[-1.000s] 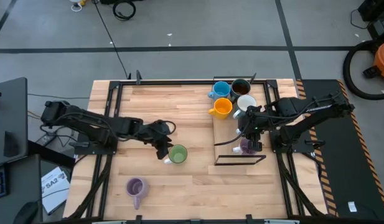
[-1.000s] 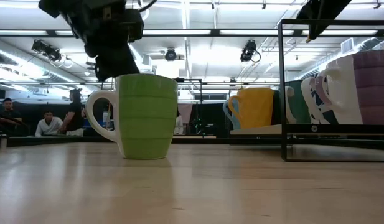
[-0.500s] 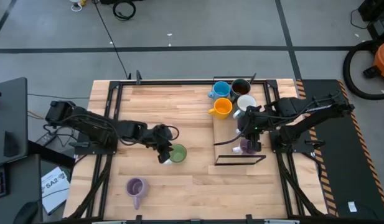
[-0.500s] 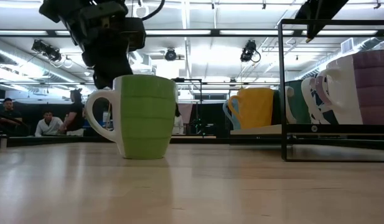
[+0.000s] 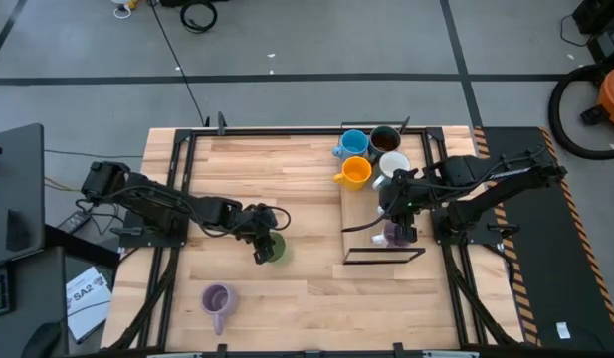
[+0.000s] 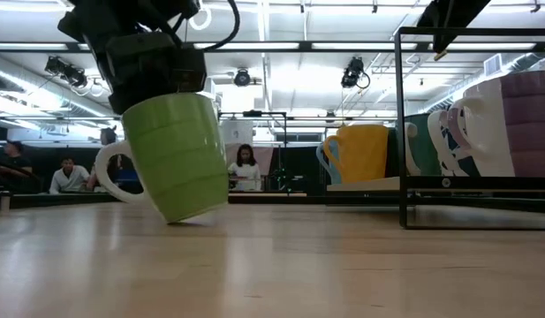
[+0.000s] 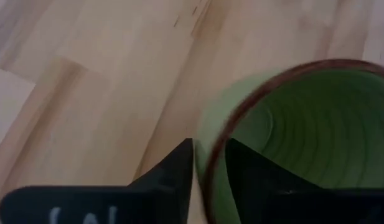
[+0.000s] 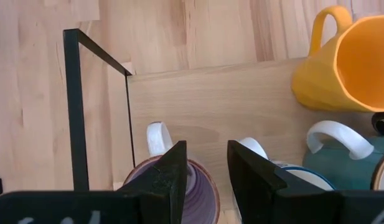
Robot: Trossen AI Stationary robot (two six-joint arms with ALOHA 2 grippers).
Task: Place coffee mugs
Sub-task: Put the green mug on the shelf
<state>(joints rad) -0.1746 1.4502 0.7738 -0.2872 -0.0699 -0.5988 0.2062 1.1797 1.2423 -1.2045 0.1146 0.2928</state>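
Note:
A green mug (image 5: 275,247) stands tilted left of the table's middle, with my left gripper (image 5: 264,245) closing on its rim. In the low view the green mug (image 6: 170,155) leans its top toward its white handle (image 6: 113,172). My right gripper (image 5: 398,224) hangs open above a purple mug (image 8: 195,190) inside the black wire rack (image 5: 384,261), touching nothing. Blue (image 5: 353,143), dark green (image 5: 384,139), orange-yellow (image 5: 355,172) and white (image 5: 392,165) mugs stand on the wooden board behind it. Another purple mug (image 5: 218,299) lies near the table's front left. My left gripper has the green mug's rim (image 7: 210,168) between its fingers, one finger (image 7: 254,171) inside the mug and the other (image 7: 170,174) outside. The fingers come slanting down from the table's left. The mug is tipped, resting on the bottom edge (image 6: 172,219) below its handle.
The rack's black frame (image 6: 402,132) stands upright at the right, with a wooden board (image 5: 361,214) as its floor. Bare tabletop (image 5: 287,179) lies between the green mug and the rack. People sit in the room behind the table (image 6: 69,175).
My left gripper has gone down onto the green mug's rim. The mug, upright before, has tipped with its top toward the table's left; the base edge away from the handle has lifted, and the mug has shifted a little leftward.

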